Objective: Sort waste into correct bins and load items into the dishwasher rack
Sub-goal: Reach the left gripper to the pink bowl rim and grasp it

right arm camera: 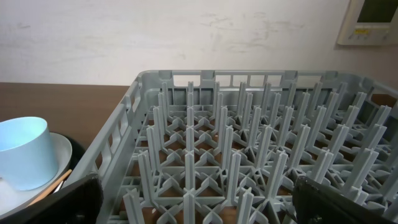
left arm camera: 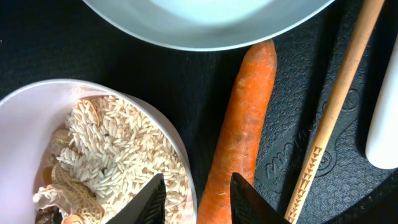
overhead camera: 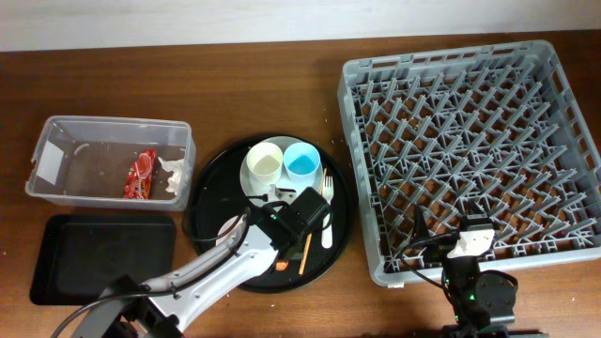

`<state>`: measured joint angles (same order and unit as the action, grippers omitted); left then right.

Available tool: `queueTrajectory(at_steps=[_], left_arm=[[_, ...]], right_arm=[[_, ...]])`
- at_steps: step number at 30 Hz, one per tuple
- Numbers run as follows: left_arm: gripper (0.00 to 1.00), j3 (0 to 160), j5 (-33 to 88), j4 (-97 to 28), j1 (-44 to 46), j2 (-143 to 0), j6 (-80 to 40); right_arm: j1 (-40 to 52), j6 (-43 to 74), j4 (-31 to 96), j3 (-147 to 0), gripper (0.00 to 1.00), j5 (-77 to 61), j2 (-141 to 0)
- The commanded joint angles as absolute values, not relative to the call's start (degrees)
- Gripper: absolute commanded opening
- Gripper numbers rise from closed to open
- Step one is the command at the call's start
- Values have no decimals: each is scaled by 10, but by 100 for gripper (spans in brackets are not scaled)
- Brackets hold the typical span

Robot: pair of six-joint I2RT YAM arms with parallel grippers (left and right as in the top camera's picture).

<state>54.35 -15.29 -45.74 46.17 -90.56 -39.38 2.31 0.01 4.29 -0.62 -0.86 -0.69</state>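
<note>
Left tool, jaws closing, straddles the near end of the small orange carrot. The carrot lies on the large round black tray, between the pale round plate and the thin wooden chopstick. Its long axis runs away from the tool, leaning right. Right tool, jaws released, hangs well apart by the large grey plastic rack.

The overhead camera is looking straight down, taking in the table from the clear tub to the dishwasher rack. The left wrist camera is pointing down, very close over the round black tray, the carrot and chopstick filling its frame; overhead is showing both, small. The right wrist camera is sitting low at the rack's near edge, facing across it toward the wall, sharing rack and light blue cup with overhead.
</note>
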Motion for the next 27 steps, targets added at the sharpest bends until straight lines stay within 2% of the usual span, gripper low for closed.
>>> queueTrajectory(at_steps=[1,8,10,16,17,27], left_arm=[[34,533,-163,-455,463,-913,-408],[33,533,-165,-435,463,-931,-414],[24,533,-170,-434,463,-931,-414],[20,533,-185,-437,463,-931,-414],[17,533,-184,-437,463,-931,-414],[16,533,-184,-439,463,-941,-421]], right_arm=[[26,3,45,-3,99,-6,-4],[26,3,45,-3,99,-6,-4],[26,3,45,-3,99,-6,-4],[26,3,45,-3,99,-6,-4],[26,3,45,-3,99,-6,-4],[26,3,45,-3,99,-6,-4]])
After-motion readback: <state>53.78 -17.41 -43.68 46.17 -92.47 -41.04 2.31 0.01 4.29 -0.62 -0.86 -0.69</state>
